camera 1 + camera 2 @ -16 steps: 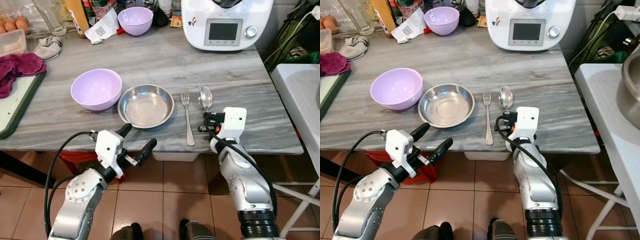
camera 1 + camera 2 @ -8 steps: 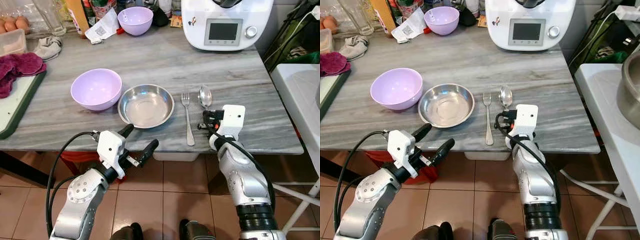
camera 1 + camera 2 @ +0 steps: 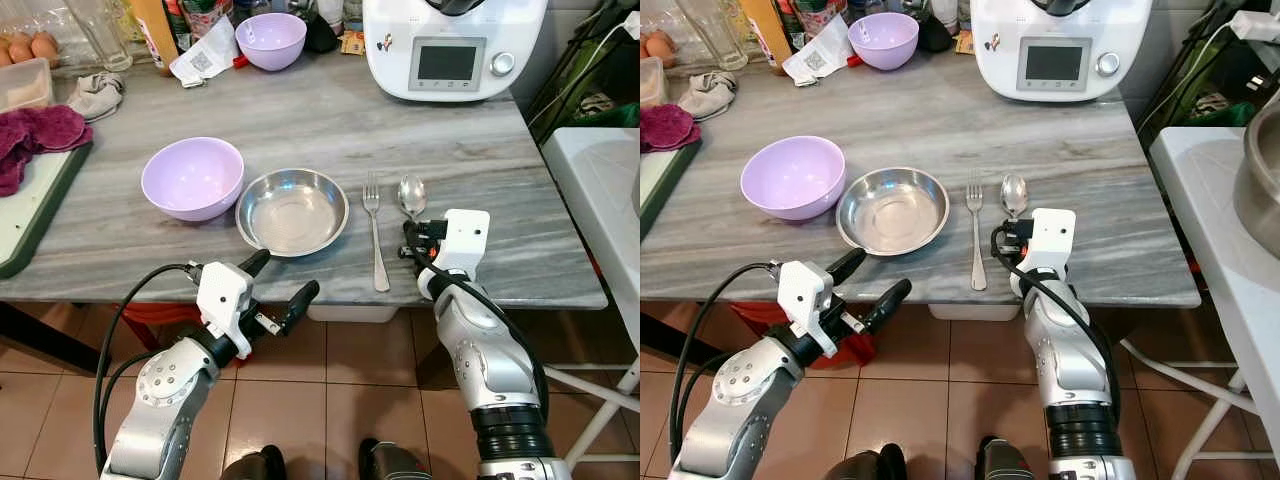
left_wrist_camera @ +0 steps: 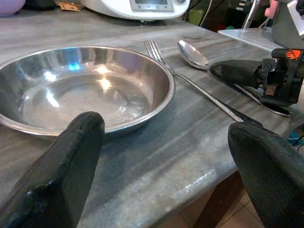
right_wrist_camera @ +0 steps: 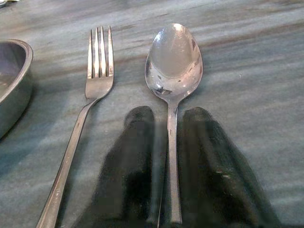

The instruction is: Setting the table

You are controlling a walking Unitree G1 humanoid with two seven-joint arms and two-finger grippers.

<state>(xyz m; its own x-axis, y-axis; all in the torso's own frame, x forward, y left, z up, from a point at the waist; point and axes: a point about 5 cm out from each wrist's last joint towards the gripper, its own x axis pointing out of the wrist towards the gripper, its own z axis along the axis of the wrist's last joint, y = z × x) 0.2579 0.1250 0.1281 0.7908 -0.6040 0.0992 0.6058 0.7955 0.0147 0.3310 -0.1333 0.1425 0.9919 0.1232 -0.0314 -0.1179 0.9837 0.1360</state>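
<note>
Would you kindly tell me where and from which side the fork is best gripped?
Probably the fork by its handle's near end, coming from the table's front edge. It lies flat, tines pointing away, the steel dish and spoon flanking its head; the handle end lies clear of the dish.

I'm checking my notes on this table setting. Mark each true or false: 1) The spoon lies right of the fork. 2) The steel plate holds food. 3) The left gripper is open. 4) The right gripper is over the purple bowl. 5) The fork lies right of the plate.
1) True: the spoon lies right of the fork.
2) False: the steel plate is empty.
3) True: the left gripper is open.
4) False: the right gripper is at the spoon's handle, far from the near purple bowl.
5) True.
</note>
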